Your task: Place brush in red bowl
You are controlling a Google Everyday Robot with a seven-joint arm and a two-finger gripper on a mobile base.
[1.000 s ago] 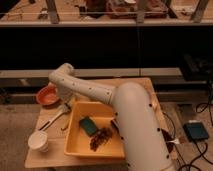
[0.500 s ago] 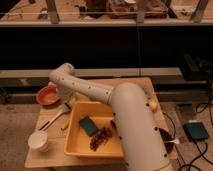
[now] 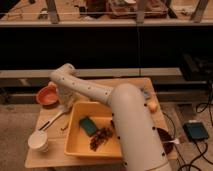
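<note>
Gripper hangs low at the table's far left, between the red bowl and the yellow tub; its grip state cannot be told. Brush lies slanted on the table just near of it, pointing toward a white cup. Likely risks: a grasp near one end lets the brush droop and slip. Being long for the shallow bowl, it may tip out or shove the bowl away.

Pale pincer beside red-orange bowl
</note>
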